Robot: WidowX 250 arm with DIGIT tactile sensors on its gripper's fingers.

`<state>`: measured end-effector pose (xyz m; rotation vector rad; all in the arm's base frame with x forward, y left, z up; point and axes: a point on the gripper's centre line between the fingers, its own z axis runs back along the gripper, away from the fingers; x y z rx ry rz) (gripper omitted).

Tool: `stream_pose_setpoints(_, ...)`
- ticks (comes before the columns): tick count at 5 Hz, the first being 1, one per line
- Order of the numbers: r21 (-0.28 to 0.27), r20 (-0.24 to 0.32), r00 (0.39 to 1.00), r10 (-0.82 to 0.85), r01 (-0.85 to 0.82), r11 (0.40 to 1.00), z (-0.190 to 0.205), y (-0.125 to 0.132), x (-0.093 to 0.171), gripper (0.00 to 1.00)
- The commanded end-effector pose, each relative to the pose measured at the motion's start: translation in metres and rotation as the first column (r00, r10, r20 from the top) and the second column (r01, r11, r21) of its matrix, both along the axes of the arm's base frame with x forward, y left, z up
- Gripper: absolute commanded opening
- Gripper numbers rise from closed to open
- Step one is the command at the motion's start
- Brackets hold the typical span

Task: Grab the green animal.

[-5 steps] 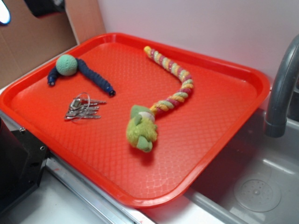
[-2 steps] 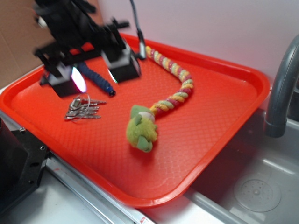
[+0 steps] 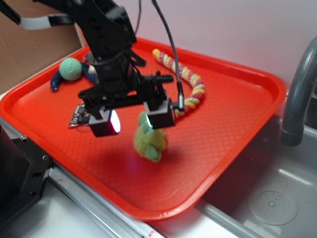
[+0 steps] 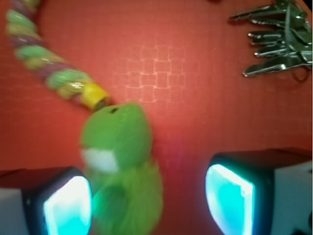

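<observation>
Lime-green fuzzy plush animal [image 3: 150, 140] lies on the red plastic tray [image 3: 237, 124], a separate braided rope by its head. Black gripper [image 3: 132, 121] hovers over it, jaws spread wide, holding nothing — toy nearer one pad. Descent and squeeze remain.

My arm [image 3: 106, 37] is matte black, built of blocky angular segments, filling the upper left of the exterior frame. A thin black cable [image 3: 168, 44] loops down from the top of the frame to a small plug beside my wrist. A pale grey strap shows at the upper left edge. My gripper [image 3: 132, 122] ends in two boxy fingers [image 3: 161, 116], grey-white on the outside, with inner pads [image 4: 229, 198] glowing cyan in the wrist view and pinkish-white in the exterior view.
</observation>
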<state>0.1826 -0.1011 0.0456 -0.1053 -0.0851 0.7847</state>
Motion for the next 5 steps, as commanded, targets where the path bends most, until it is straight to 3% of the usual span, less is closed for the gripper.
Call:
stream_pose_setpoints(1,0.007,0.021,0.999,-0.037,0.037,0.999,-0.019,-0.009,0.015,0.17)
stream_pose_setpoints(2,-0.004,0.011,0.999,-0.035,0.035,0.999,-0.02,-0.008,0.013,0.0)
stream_pose_setpoints(3,0.008,-0.004,0.999,-0.054,0.054,0.999,-0.012,-0.007,0.012,0.0)
stream_pose_setpoints(4,0.022,-0.089,0.976,-0.199,0.201,0.979,0.019,-0.002,0.012,0.0)
stream_pose_setpoints(5,0.037,-0.089,0.936,-0.341,0.346,0.938,0.069,0.012,0.006,0.0)
